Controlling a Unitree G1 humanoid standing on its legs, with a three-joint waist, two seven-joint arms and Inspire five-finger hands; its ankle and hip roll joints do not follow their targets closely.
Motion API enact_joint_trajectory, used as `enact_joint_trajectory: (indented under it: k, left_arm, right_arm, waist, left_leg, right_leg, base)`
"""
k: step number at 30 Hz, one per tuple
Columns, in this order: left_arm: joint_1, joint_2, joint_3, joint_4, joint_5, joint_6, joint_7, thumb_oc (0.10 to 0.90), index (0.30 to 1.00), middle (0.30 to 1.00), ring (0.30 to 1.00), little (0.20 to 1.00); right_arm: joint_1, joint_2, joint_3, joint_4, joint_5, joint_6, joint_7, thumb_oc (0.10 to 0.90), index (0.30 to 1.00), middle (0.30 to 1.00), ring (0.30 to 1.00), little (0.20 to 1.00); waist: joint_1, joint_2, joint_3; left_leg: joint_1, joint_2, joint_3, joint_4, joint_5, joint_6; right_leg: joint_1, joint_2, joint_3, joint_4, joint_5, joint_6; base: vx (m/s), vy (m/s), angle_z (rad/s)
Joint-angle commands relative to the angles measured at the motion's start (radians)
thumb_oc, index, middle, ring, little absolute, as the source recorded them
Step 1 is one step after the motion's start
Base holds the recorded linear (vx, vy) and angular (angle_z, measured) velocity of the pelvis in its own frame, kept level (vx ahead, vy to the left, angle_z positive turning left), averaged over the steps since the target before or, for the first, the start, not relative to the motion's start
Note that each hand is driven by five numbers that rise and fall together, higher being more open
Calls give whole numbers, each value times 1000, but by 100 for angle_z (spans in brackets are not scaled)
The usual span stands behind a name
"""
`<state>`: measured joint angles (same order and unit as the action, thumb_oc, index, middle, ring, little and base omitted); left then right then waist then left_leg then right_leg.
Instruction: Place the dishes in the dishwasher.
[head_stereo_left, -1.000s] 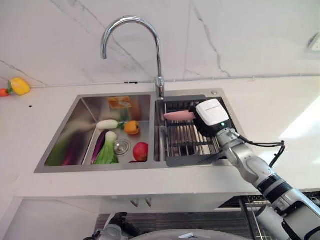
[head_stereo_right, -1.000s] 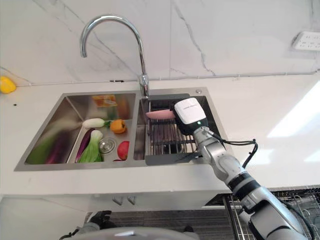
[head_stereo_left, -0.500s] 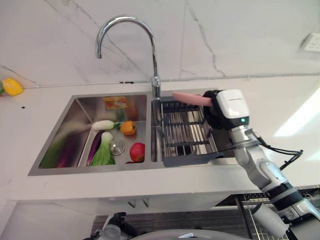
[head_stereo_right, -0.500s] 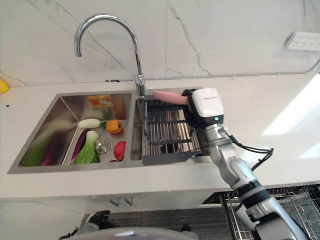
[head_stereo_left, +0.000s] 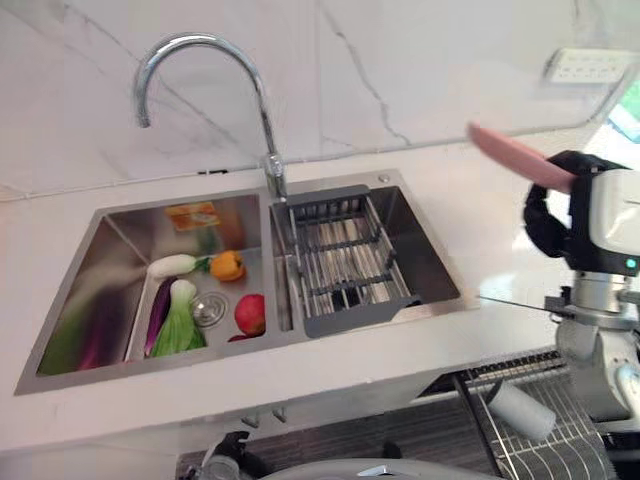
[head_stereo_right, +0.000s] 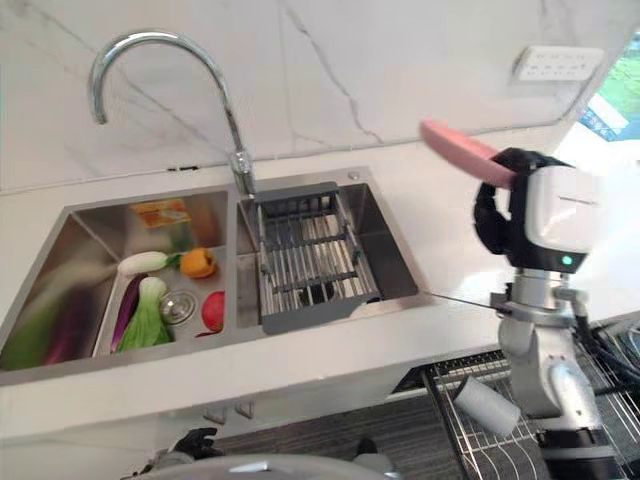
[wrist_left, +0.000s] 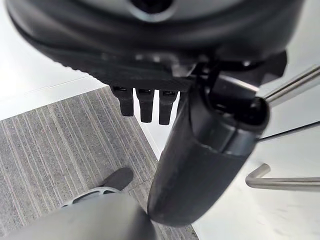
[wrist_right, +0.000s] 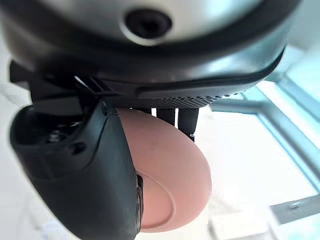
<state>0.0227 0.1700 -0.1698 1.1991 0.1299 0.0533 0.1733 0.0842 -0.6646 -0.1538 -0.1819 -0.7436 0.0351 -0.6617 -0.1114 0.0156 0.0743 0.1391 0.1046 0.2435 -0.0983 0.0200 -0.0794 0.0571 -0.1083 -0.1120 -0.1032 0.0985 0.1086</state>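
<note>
R hand: raised over tabletop, right of sink; thumb & fingers clamped on pink plate, plate tilted, sticking up-left from hand.
L hand: low, over grey floor; fingers straight, holds nothing.
Sink, right basin: dish rack.
Sink, left basin: veg, incl. red tomato, bok choy.
Dishwasher rack: below tabletop edge, white cup lying in it.
</note>
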Motion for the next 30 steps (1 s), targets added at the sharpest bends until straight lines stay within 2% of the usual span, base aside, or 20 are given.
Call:
enact_joint_trajectory:
  k: [1,5,6,7,9,10,11,13,17,18,21,22,26,29,30]
  left_arm:
    - [-25,-33,-25,69,40,11,-18,800,900,900,900,900]
    - [-41,-31,-40,66,53,-2,-31,800,900,900,900,900]
    - [-63,-13,-30,60,52,-9,-25,800,900,900,900,900]
    - [-63,-13,-30,60,52,-9,-25,800,900,900,900,900]
    - [-73,8,-17,51,56,-14,-16,800,900,900,900,900]
    - [-77,18,-8,46,58,-14,-16,800,900,900,900,900]
    - [-78,31,7,43,61,-12,-16,800,900,900,900,900]
    - [-76,62,55,38,39,-7,-6,800,900,900,900,900]
    - [-65,65,73,29,4,-8,-17,800,900,900,900,900]
    - [-56,57,60,9,-2,-18,-30,800,900,900,900,900]
    - [-47,44,54,5,-29,-21,-34,800,900,900,900,900]
    - [-40,32,54,1,-56,-26,-36,800,900,900,900,900]
    - [-22,4,39,-18,-80,-32,-37,800,900,900,900,900]
    - [-9,-11,20,-16,-86,-33,-47,800,900,900,900,900]
    - [-9,-12,20,-16,-86,-33,-47,800,900,900,900,900]
  right_arm:
    - [-88,-62,-145,-98,16,17,-131,400,300,300,300,300]
    - [-42,-63,-242,-90,12,58,-191,400,300,300,300,300]
    - [-69,-62,-247,-84,7,81,-207,400,300,300,300,300]
    - [-69,-62,-247,-84,7,81,-207,400,300,300,300,300]
    - [-102,-62,-219,-59,3,100,-214,400,300,300,300,300]
    - [-104,-61,-205,-48,1,103,-210,400,300,300,300,300]
    - [-97,-59,-196,-40,-9,112,-205,400,300,300,300,300]
    - [-68,-72,-170,-11,-31,118,-177,400,300,300,300,300]
    - [-37,-93,-145,44,-60,125,-136,400,300,300,300,300]
    - [-2,-90,-145,57,-83,129,-109,400,300,300,300,300]
    - [18,-78,-146,69,-83,133,-107,400,300,300,300,300]
    - [24,-79,-129,89,-92,130,-91,400,300,300,300,300]
    - [35,-90,-83,131,-105,125,-65,400,300,300,300,300]
    - [18,-99,-7,151,-104,86,-23,400,300,300,300,300]
    - [17,-100,-6,152,-104,86,-23,400,300,300,300,300]
  waist:
    - [4,-31,-9]
    - [-45,-35,22]
    - [-61,-40,53]
    - [-61,-40,53]
    - [-56,-41,62]
    - [-47,-41,62]
    - [-41,-42,63]
    - [-13,-45,67]
    - [25,-63,58]
    - [46,-79,34]
    - [63,-91,22]
    - [69,-83,13]
    - [57,-56,13]
    - [52,-31,20]
    - [51,-31,21]
  left_leg:
    - [48,14,-21,11,-91,0]
    - [35,0,27,11,-106,15]
    - [6,-2,85,11,-103,20]
    - [6,-2,85,11,-103,20]
    - [-19,18,169,11,-88,11]
    - [-30,27,198,12,-80,11]
    - [-42,39,224,15,-70,10]
    - [-61,55,254,21,-73,20]
    - [-112,53,286,40,-45,30]
    - [-148,48,295,61,-39,25]
    - [-176,71,311,99,-22,4]
    - [-178,87,304,112,-11,-11]
    - [-151,103,298,94,13,-28]
    - [-138,124,289,80,47,-49]
    - [-138,124,289,80,48,-50]
  right_leg:
    - [23,-68,-6,31,-71,97]
    - [-53,-87,33,57,-33,128]
    - [-136,-98,48,58,39,153]
    - [-136,-98,48,58,39,153]
    - [-202,-114,-3,34,112,153]
    - [-223,-119,-32,29,116,153]
    - [-233,-128,-65,30,109,153]
    - [-160,-151,-106,67,42,153]
    - [-74,-184,-120,172,-28,147]
    - [-6,-189,-122,152,-49,150]
    - [29,-173,-154,87,-50,153]
    - [37,-154,-177,43,-64,153]
    - [50,-129,-189,22,-86,145]
    - [59,-102,-197,16,-119,130]
    - [59,-102,-197,16,-119,130]
  base:
    - [-24,97,-26]
    - [-161,119,-35]
    - [-303,107,-49]
    - [-331,60,-88]
    - [-214,6,-166]
    - [-224,-3,-227]
    - [-178,9,-205]
    - [-210,-15,-167]
    - [-195,-71,-66]
    - [-165,-107,-11]
    - [-60,-180,-21]
    - [-28,-202,-3]
    - [34,-149,-5]
    - [15,-129,-6]
    - [12,-167,-5]
